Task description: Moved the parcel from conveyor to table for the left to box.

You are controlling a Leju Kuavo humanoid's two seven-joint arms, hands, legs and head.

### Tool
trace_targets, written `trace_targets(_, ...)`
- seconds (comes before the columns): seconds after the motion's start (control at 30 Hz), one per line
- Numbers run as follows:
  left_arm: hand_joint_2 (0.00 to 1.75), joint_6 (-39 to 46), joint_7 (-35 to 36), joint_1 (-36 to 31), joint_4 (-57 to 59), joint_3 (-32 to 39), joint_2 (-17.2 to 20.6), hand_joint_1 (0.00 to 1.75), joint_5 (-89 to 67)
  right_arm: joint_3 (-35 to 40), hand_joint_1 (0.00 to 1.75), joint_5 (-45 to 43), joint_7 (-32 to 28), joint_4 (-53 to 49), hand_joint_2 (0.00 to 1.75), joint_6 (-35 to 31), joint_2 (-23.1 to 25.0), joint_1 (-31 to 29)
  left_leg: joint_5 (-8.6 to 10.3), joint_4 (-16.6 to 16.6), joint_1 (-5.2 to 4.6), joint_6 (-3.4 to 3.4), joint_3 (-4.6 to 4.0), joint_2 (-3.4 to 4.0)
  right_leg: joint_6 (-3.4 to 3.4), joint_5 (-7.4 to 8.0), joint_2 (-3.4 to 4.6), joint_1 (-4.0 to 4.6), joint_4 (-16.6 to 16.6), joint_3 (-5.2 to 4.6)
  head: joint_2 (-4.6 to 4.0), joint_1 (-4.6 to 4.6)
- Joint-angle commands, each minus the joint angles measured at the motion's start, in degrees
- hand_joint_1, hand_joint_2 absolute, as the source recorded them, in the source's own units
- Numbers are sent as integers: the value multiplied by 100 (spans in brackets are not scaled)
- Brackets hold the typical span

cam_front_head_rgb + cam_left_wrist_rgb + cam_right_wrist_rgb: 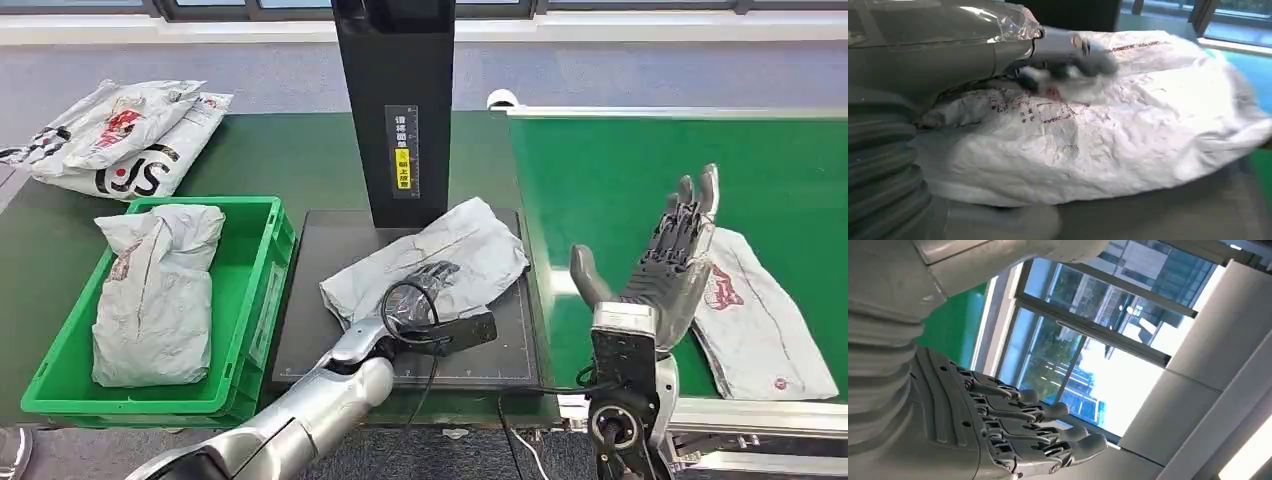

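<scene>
Head view: left hand (432, 280) flat atop parcel (470, 250), grip unclear; right hand (672, 255) open, empty.

Grey carpet floor (620, 75) — bright windows (1088, 340) beside pale wall panels (1198, 390)

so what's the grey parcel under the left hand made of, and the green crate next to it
The grey parcel looks like a thin plastic mailer bag with a matte, faintly shiny skin: it is creased and crumpled all over and sags flat under the left hand. What is inside cannot be told. The green crate looks like rigid moulded plastic, smooth and slightly glossy, with straight walls and a thick rim.
</scene>
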Motion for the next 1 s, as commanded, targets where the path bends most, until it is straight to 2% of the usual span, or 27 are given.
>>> trace_targets(0.03,175,37,43,-314,706,-566,120,168,-54,-170,0,-7,-2,175,175,-6,67,-137,2,-3,3,2,4,4,0,4,-2,4,-6,6,-2,0)
trace_targets(0.1,175,37,43,-314,706,-566,120,168,-54,-170,0,-7,-2,175,175,-6,67,-137,3,-4,3,3,5,8,0,6,1,5,-9,6,-2,0)
trace_targets(0.13,175,37,43,-314,706,-566,120,175,-54,-170,0,-7,-2,175,175,-6,67,-137,5,-8,5,4,7,9,1,10,1,6,-14,9,0,0)
trace_targets(0.43,175,303,138,-375,785,-466,178,175,-407,-210,0,1,-37,184,175,-40,69,-148,4,-6,3,2,6,9,-1,7,1,4,-9,7,0,0)
trace_targets(0.63,175,1188,157,-484,476,-216,425,175,-449,-257,0,0,-43,196,175,-127,47,-140,6,-7,5,3,6,12,-1,11,3,7,-11,7,0,0)
trace_targets(0.77,175,1700,62,-490,-541,198,777,175,-685,-312,0,-10,-60,96,175,-240,3,-17,6,1,7,1,-8,9,-2,10,0,9,-4,-5,-2,2)
trace_targets(0.9,175,1721,356,-257,-3366,795,1670,175,-1474,-481,0,8,-73,-69,175,-364,-41,179,6,7,7,1,-17,9,-2,7,1,8,4,-15,0,0)
trace_targets(0.97,175,1539,328,-169,-4278,1233,1972,175,-1719,-575,0,-47,-64,-34,175,-350,-82,262,3,11,8,0,-20,15,-3,6,7,10,8,-20,0,2)
trace_targets(1.0,175,1431,292,-140,-4396,1315,1999,175,-1717,-591,0,-64,-88,-16,175,-343,-82,269,1,8,9,0,-14,24,-4,7,14,11,5,-17,-2,0)
